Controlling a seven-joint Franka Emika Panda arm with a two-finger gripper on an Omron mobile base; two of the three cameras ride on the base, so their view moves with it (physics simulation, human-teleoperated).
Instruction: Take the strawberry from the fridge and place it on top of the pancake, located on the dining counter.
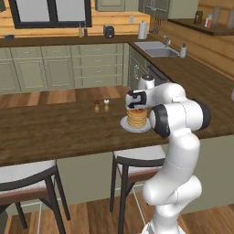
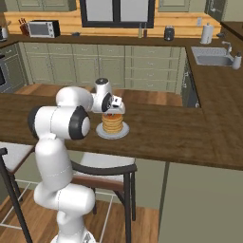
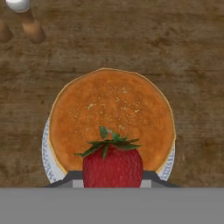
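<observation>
1. The hand [image 3: 112, 177] is closed on the strawberry [image 3: 112, 164]; the berry sits between the two dark finger tips [image 3: 73, 176], which press it from both sides.
2. In the left base view the hand [image 1: 136, 108] is directly above the pancake [image 1: 136, 117], very near to its top. Whether the berry already touches the stack, I cannot tell.
3. In the right base view a small red spot, the strawberry [image 2: 112, 115], shows just under the hand [image 2: 113, 114] and over the pancake [image 2: 112, 124].
4. The strawberry is red with green leaves on top. In the hand view it covers the near edge of the pancake [image 3: 111, 111].
5. The pancake is a short golden-brown stack on a small white plate [image 1: 125, 124].
6. The plate stands on the dark wooden surface [image 1: 55, 130], with stools [image 1: 132, 157] along its near side.
7. Two small shakers [image 1: 101, 104] stand on the same surface, beside the plate but apart from it.
</observation>
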